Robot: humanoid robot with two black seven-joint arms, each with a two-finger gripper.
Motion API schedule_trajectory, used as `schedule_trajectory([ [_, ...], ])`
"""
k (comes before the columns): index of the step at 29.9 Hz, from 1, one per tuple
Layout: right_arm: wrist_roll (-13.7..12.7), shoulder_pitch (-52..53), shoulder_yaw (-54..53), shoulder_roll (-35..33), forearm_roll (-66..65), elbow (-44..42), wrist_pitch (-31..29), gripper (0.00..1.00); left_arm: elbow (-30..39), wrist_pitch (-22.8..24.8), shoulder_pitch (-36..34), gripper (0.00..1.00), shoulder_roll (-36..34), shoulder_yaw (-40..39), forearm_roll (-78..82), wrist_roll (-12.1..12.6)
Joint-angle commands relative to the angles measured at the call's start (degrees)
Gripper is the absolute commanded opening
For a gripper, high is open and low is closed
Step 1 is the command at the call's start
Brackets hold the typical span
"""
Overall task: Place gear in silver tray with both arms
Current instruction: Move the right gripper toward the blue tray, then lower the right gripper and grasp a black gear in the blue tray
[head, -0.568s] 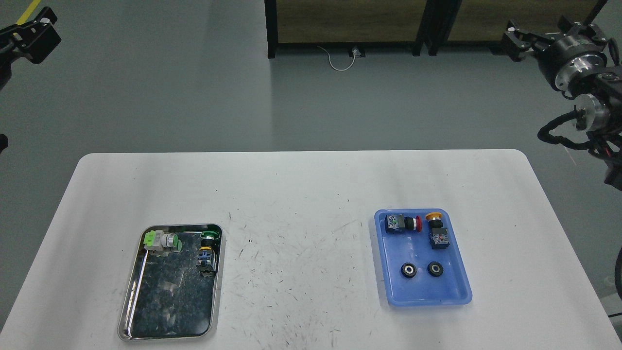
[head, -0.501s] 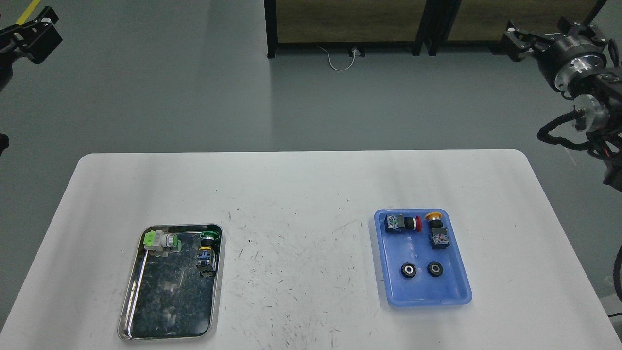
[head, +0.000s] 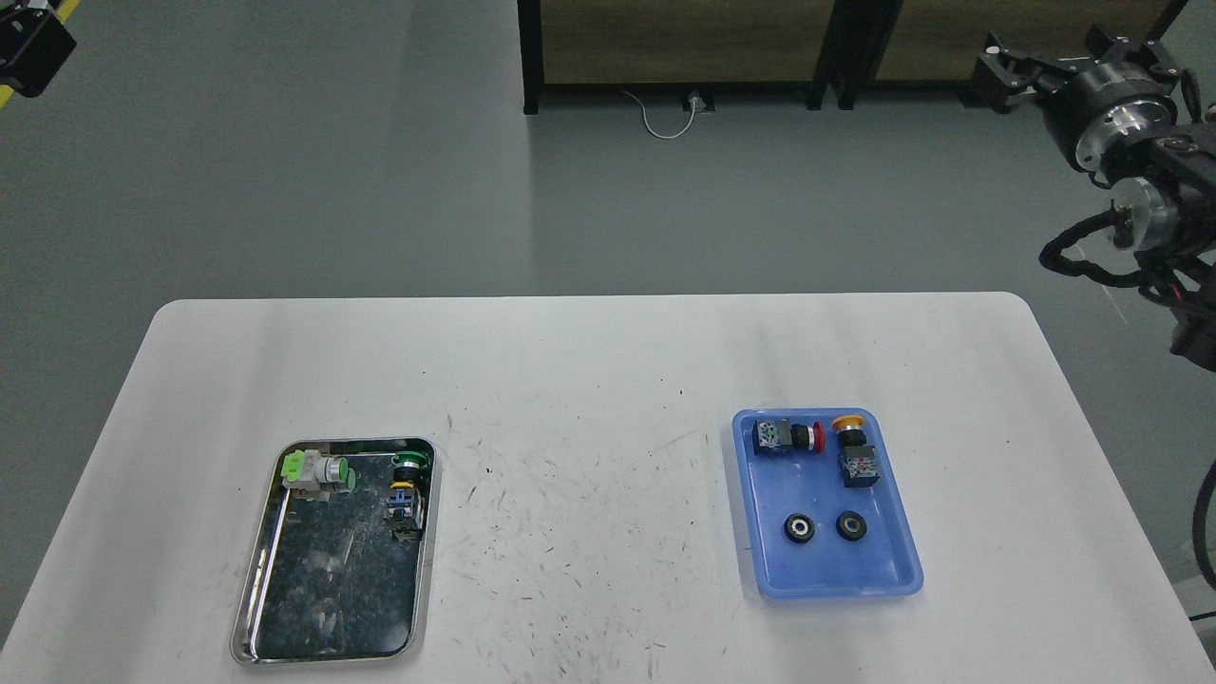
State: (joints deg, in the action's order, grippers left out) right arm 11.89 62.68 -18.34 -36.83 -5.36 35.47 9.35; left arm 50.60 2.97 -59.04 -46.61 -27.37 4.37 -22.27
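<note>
The silver tray [head: 249,608] lies at the table's front left and holds two green push-button switches [head: 318,471] [head: 407,489]. Two small black gears [head: 800,528] [head: 851,525] lie side by side in the blue plastic tray [head: 893,579] at the front right. My left gripper [head: 27,47] shows only as a black block in the top left corner, high above the floor and far from the table. My right gripper [head: 1045,59] hangs at the top right, beyond the table's far right corner, with its fingers spread and holding nothing.
The blue tray also holds a red-capped button switch [head: 787,437] and a yellow-capped one [head: 853,448]. The white table [head: 589,380] is scratched in the middle. A dark cabinet [head: 684,47] and a white cable [head: 665,119] are on the floor behind.
</note>
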Motion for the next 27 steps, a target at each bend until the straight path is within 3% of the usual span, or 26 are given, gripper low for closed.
schedule_trajectory([
  [1,-0.29,-0.37,-0.2,-0.09,-0.18,-0.13,-0.65,1.0,-1.82,0.29,0.24,1.0,0.03,-0.5,0.02,-0.49],
  [8,0.85,-0.55,-0.47,0.26,-0.09,0.39,-7.4,1.0,-2.88,-0.59,0.68,1.0,0.82,-0.41,-0.15,-3.3],
  [15,0.59,-0.72,2.6,1.5,-2.1,4.86,-9.7,1.0,-2.62,-0.68,1.99,1.0,-0.15,1.7,0.55,-3.66],
  [27,-4.59,0.51,19.82,-0.52,-5.97,22.97,-12.6,1.0,-0.24,0.11,2.52,1.0,-1.82,9.08,4.33,-3.13],
])
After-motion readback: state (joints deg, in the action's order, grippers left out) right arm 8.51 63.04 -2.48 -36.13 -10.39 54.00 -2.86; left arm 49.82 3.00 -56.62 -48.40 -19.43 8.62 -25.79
